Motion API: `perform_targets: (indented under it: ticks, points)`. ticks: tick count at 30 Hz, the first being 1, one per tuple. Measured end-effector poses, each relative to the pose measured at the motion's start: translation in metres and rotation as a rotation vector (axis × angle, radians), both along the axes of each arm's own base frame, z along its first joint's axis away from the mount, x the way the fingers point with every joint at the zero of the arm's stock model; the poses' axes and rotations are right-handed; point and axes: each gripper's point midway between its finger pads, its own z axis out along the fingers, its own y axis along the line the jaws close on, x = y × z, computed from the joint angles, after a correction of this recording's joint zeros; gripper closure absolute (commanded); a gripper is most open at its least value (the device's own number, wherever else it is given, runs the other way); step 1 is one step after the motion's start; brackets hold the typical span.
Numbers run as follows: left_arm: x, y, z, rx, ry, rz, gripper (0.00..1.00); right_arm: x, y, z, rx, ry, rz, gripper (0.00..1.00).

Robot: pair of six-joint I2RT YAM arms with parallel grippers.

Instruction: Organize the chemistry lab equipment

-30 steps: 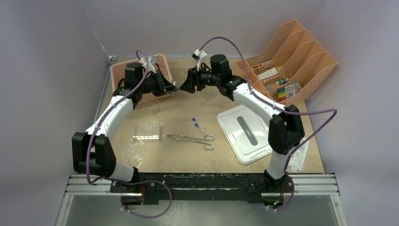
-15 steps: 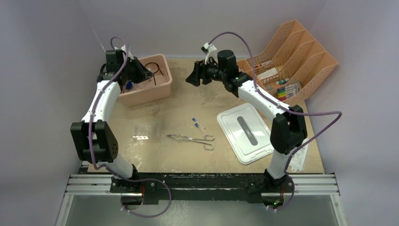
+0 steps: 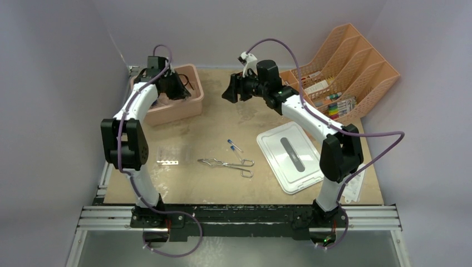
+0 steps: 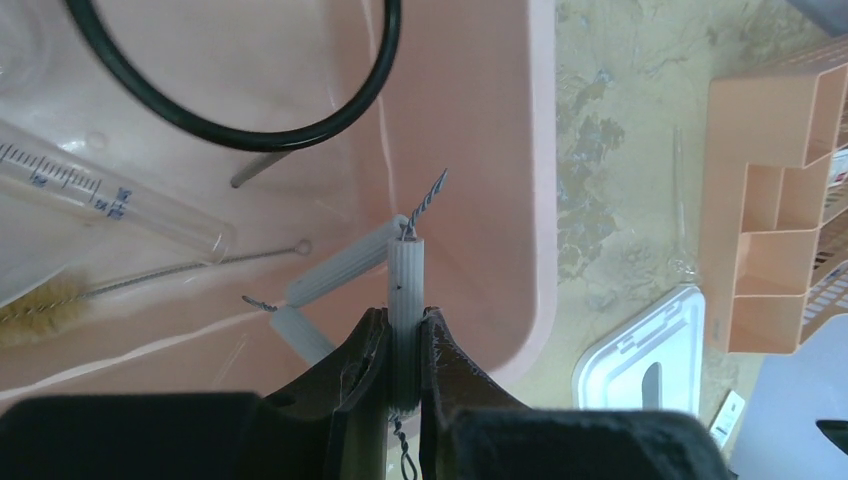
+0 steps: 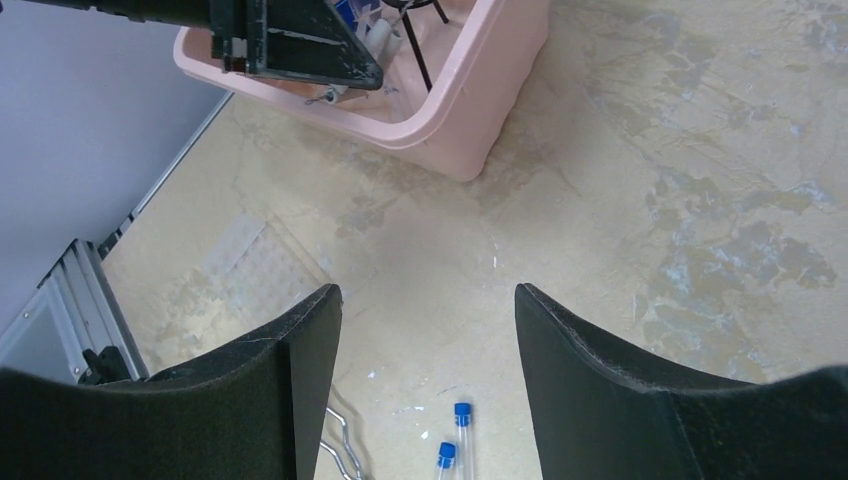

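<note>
Lab gear is partly sorted. At the far left, the pink bin point(image 3: 173, 114) holds a black ring point(image 4: 245, 139), a graduated glass tube point(image 4: 110, 195), a thin brush point(image 4: 45, 308) and two white ribbed pieces point(image 4: 340, 270). The left gripper point(image 4: 403, 335) hangs over that bin, clamped on a third ribbed piece point(image 4: 405, 272) with its wire tip pointing into the bin, likely so it drops beside its fellows.

On the near table lie the clear rack point(image 3: 168, 154), the tongs point(image 3: 228, 164) and two blue-capped vials point(image 3: 235, 146), loose and apart, probably awaiting pickup. The right gripper point(image 5: 428, 300) hovers over the far middle with its jaws wide apart and nothing held, pointing left toward the bin.

Further right are a white lid point(image 3: 289, 157) and, at the far right, an orange file sorter point(image 3: 348, 72).

The tabletop point(image 3: 222, 119) is tan, worn and blotched. Plain lilac walls point(image 3: 222, 28) close it in on three sides.
</note>
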Motion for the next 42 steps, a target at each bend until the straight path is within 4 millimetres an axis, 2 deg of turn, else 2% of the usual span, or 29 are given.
perform_targets:
  ticks: [6, 14, 21, 31, 36, 42]
  points:
    - [0.009, -0.016, -0.012, 0.056, 0.029, -0.029, 1.00, 0.000, -0.002, -0.003, -0.010, 0.006, -0.005, 0.34]
    - [0.021, -0.004, -0.032, 0.149, 0.051, 0.020, 1.00, 0.001, -0.005, -0.007, -0.028, 0.016, -0.020, 0.34]
    - [0.023, 0.003, -0.053, 0.196, 0.089, 0.047, 0.82, -0.001, -0.006, -0.009, -0.034, 0.026, -0.020, 0.34]
    - [0.023, -0.003, -0.052, 0.190, 0.082, 0.032, 0.58, -0.001, -0.007, -0.010, -0.033, 0.033, -0.027, 0.34]
    - [0.020, -0.003, -0.038, 0.184, 0.063, 0.039, 0.52, 0.000, -0.010, -0.015, -0.048, 0.043, -0.046, 0.34]
    - [0.007, 0.000, 0.017, 0.174, -0.042, 0.068, 0.44, 0.002, -0.021, -0.033, -0.097, 0.071, -0.101, 0.34]
